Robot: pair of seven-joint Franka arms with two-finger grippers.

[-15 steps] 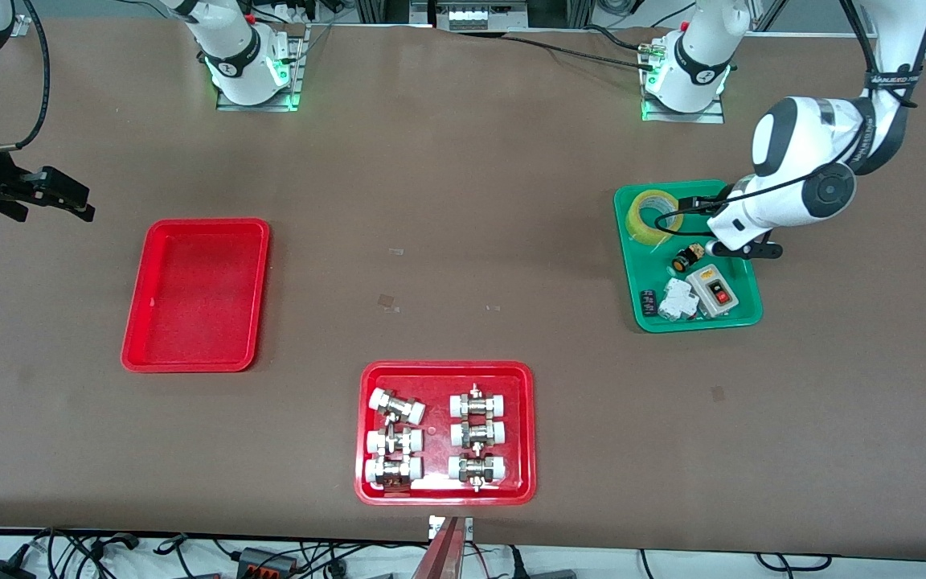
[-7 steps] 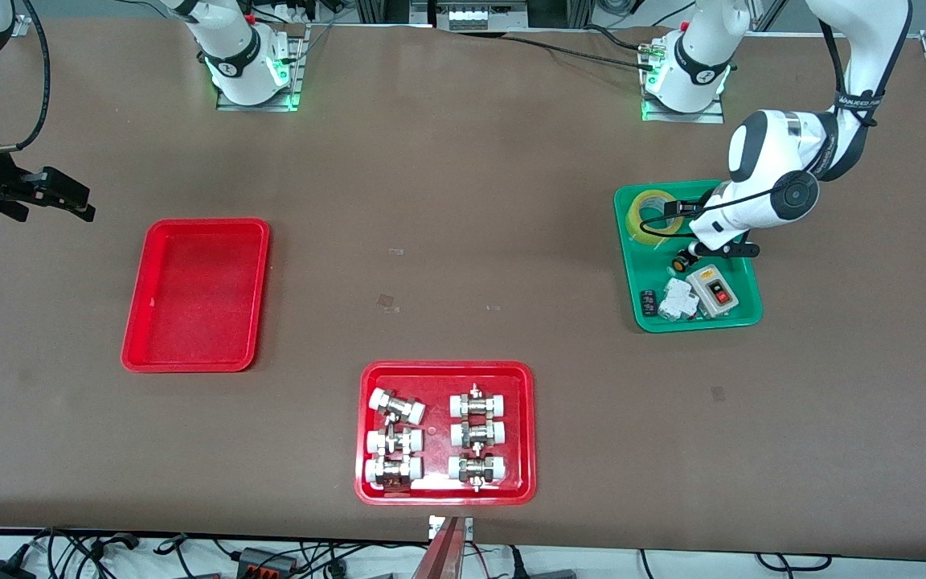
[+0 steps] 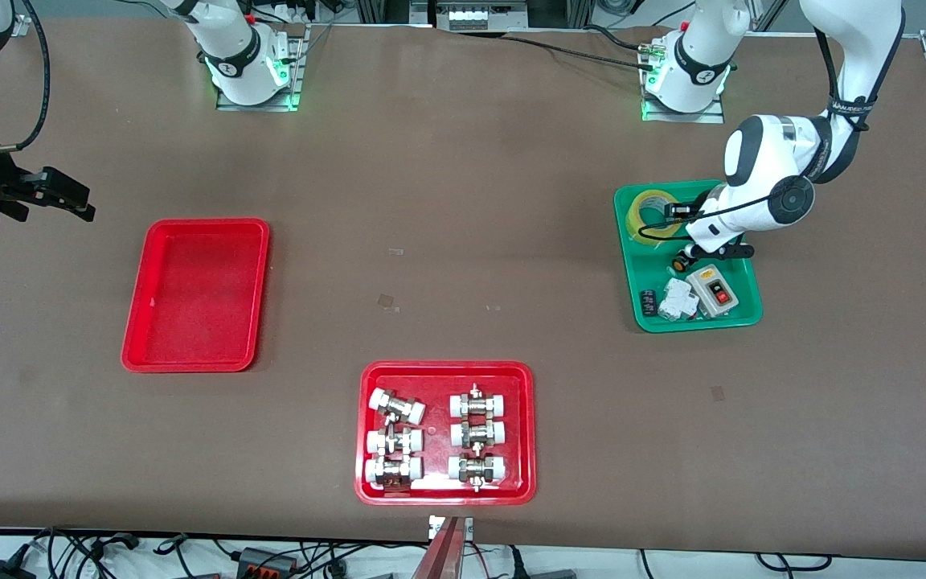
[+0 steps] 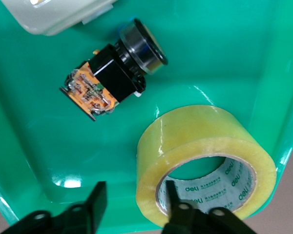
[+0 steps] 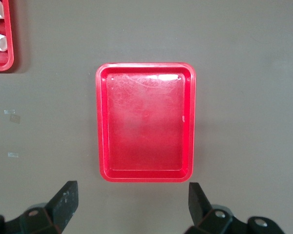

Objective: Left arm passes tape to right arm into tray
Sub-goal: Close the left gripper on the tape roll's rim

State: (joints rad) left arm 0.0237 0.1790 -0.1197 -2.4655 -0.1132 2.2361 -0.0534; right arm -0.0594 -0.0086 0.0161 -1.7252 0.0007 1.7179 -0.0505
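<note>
The yellow tape roll [image 3: 649,213] lies flat in the green tray [image 3: 740,322] at the left arm's end of the table. My left gripper [image 3: 676,212] is low over it, open, with one finger inside the core and one outside the roll's wall [image 4: 151,170], not closed on it. In the left wrist view the tape [image 4: 205,146] fills the corner of the tray. My right gripper [image 3: 69,201] is open and empty, waiting in the air beside the plain red tray [image 3: 196,295], which also shows in the right wrist view [image 5: 145,122].
The green tray also holds a black and orange push-button part [image 4: 115,78], a grey switch box [image 3: 714,291] and a white part [image 3: 676,301]. A second red tray [image 3: 445,433] with several white-capped metal fittings sits near the front camera.
My left arm has swung in and lowered its gripper onto the tape roll, one finger now inside the core. The right arm has not moved.
</note>
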